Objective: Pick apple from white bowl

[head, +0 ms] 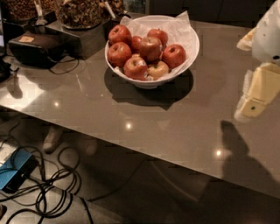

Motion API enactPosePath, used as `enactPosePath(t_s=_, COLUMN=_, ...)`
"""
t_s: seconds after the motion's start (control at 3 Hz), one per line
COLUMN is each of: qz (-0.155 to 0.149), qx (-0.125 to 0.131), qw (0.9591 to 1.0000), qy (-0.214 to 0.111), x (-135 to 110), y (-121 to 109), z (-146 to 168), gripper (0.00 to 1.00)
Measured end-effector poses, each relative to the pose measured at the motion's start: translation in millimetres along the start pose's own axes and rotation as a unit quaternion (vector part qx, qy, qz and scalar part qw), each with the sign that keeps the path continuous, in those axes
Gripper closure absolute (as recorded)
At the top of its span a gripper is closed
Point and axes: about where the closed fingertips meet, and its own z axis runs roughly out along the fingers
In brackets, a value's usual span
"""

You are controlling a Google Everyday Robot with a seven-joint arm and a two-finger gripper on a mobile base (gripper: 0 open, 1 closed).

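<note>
The white bowl, lined with crinkled white paper, stands on the grey table at the top centre. It holds several red apples; a large dark-red apple with yellowish streaks lies in the middle of the pile. A smaller pale yellow-tan apple lies at the front. My gripper, cream-coloured, hangs at the right edge of the view, well to the right of the bowl and above the table. It holds nothing that I can see.
A black headset case with a cable lies at the left. Glass jars of snacks stand on a black block behind it. The table's front edge runs diagonally; cables and a blue box lie on the floor below.
</note>
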Motion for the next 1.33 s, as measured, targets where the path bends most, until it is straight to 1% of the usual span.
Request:
enactPosePath(t_s=0.33, qz=0.039, qx=-0.030, qw=0.9988, qy=0.006, x=-43.9, y=-45.1, z=16.9, gripper=0.00)
enactPosePath(t_s=0.67, qz=0.036, qx=-0.018, qw=0.9992, qy=-0.005, x=-52.1, y=-51.3, z=15.8, gripper=0.00)
enactPosePath(t_s=1.0, qz=0.056, qx=-0.017, qw=0.9978, qy=-0.032, x=-68.5, y=-61.8, z=20.1, gripper=0.00)
enactPosePath(t_s=1.33, qz=0.079, qx=-0.027, qw=0.9948, qy=-0.059, x=-119.8, y=-107.8, z=27.0, gripper=0.00)
